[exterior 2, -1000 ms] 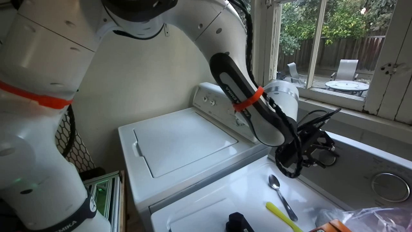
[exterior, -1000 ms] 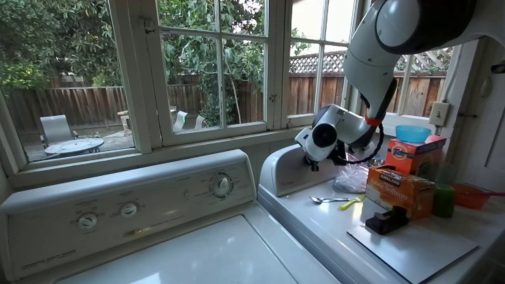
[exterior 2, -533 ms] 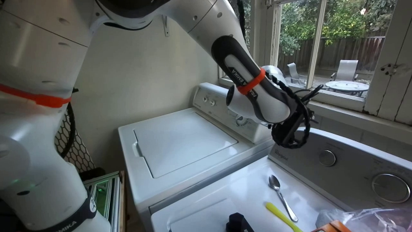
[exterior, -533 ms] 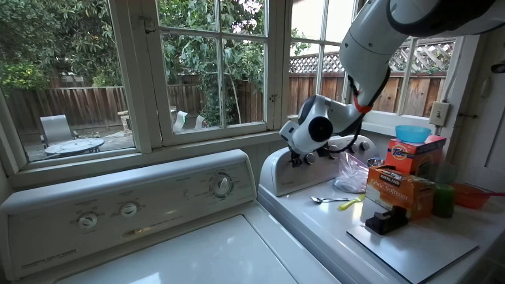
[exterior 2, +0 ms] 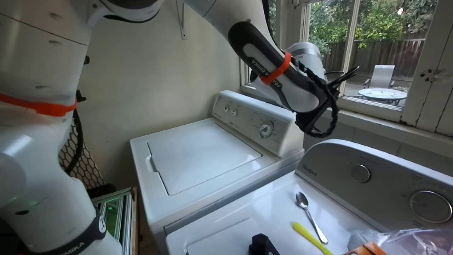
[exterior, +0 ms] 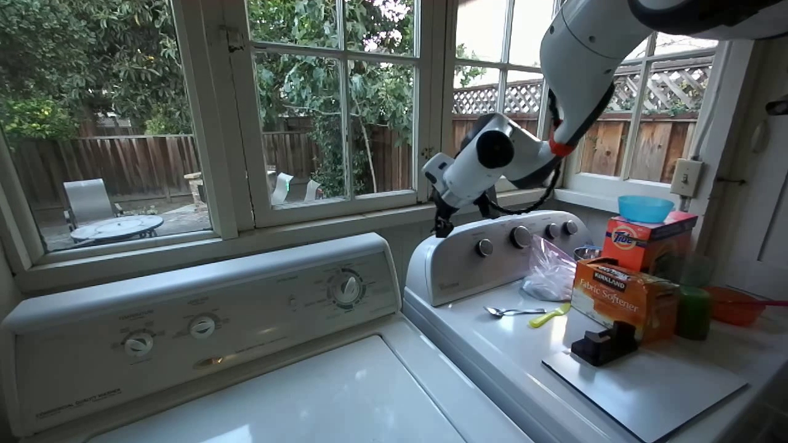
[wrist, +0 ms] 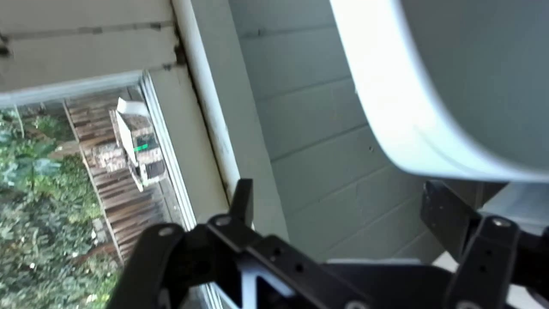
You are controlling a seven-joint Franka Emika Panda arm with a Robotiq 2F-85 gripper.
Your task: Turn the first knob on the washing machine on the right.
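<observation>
One arm [exterior 2: 258, 49], arched high, sloping down to a tilted wrist [exterior: 471, 172]. I see the gripper [wrist: 336, 199] with jaws spread wide near the left end of the panel [exterior: 458, 264] on the washing machine [exterior 2: 272, 202]. First knob [exterior: 484, 247]: leftmost there, apart from the gripper.

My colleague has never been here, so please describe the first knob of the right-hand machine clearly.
In both exterior views, find the right-hand white machine, then its rounded back panel. The first knob, round with a silver rim, is leftmost in its row, smaller than the second knob and closest to the Whirlpool lettering.
</observation>
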